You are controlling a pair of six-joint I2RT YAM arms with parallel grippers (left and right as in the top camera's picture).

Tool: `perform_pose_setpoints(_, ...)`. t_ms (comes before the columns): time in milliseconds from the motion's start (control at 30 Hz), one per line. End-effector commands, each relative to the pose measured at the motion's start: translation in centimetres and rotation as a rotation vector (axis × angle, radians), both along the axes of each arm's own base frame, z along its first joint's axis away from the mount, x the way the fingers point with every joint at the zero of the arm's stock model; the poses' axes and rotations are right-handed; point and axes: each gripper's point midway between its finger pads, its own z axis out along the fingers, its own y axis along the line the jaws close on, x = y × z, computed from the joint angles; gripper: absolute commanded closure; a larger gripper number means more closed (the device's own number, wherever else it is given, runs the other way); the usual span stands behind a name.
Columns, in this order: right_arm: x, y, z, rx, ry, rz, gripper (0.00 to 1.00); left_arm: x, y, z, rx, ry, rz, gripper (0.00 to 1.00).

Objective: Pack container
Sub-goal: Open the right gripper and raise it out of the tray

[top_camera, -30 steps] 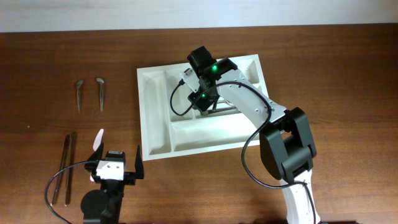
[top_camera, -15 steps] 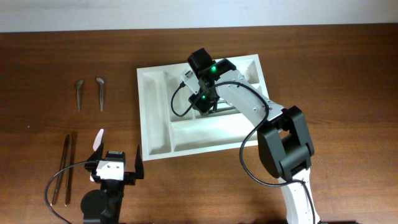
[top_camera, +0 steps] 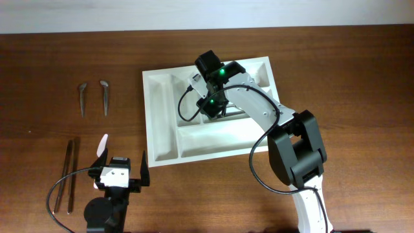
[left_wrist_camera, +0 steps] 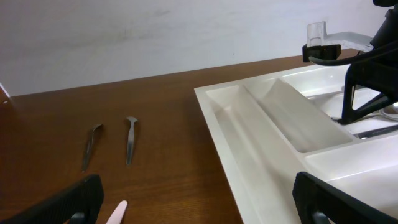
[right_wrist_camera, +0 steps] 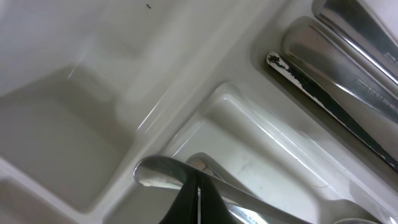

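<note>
Inside container [top_camera: 153, 116] walls, right gripper [right_wrist_camera: 198, 182] cramped.

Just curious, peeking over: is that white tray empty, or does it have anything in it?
Partly filled: metal cutlery lies in the middle compartments of the tray, while its narrow left compartment is empty.

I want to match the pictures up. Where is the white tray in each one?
Overhead: the tray sits in the middle of the picture.
Left wrist: it takes up the right half.
Right wrist: it fills the whole picture.
Shared landmark: the right gripper reaching into the tray.
</note>
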Motion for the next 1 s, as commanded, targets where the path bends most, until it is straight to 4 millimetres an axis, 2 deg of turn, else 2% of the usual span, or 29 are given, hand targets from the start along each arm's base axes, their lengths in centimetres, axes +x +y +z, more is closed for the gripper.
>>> perform_pose_setpoints(0,0.2,-1.5,-1.5,-0.041,0.024,-0.035,0.96,0.0,0.0,-0.1,0.015,-0.005,-0.002,0.01)
perform_pose_setpoints(200,0.5,-2.8,-1.7,-0.047,0.035,-0.060,0.96,0.0,0.0,-0.1,0.015,-0.005,-0.002,0.01)
perform_pose_setpoints(533,0.4,-3.1,-1.9,-0.052,0.043,-0.065,0.96,0.0,0.0,-0.1,0.015,-0.005,-0.002,0.01)
perform_pose_setpoints(967,0.0,-3.8,-3.0,-0.071,0.066,-0.073,0.96,0.0,0.0,-0.1,0.015,-0.005,-0.002,0.01)
